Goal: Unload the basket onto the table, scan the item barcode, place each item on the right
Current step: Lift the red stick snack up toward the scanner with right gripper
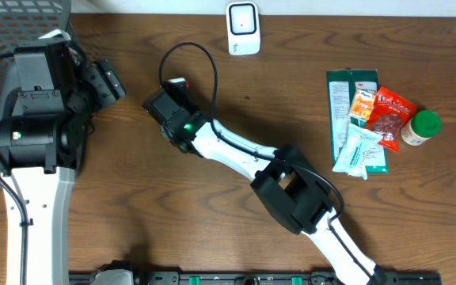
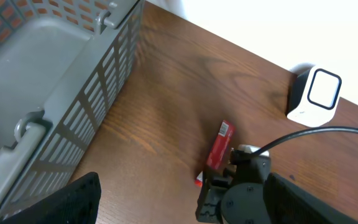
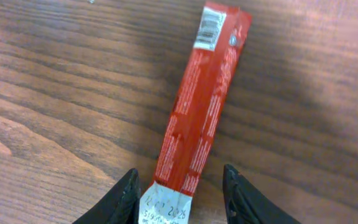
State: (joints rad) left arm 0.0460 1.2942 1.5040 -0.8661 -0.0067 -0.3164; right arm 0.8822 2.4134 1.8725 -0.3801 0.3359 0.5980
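A long red stick packet (image 3: 199, 106) lies flat on the wooden table, with its barcode on the white end farthest from the right wrist camera. My right gripper (image 3: 180, 179) is lowered over its near white end, one finger on each side, open, with a gap at the right finger. The left wrist view shows the packet (image 2: 219, 146) sticking out past that gripper. In the overhead view the right gripper (image 1: 172, 93) is left of the table's centre. The white scanner (image 1: 243, 28) stands at the back edge. My left gripper (image 1: 105, 79) hangs open and empty near the basket.
A grey mesh basket (image 1: 6, 24) fills the back left corner. At the right lie a green packet (image 1: 347, 95), an orange sachet (image 1: 362, 104), a red pouch (image 1: 389, 115), a white sachet (image 1: 359, 150) and a green-lidded bottle (image 1: 422, 127).
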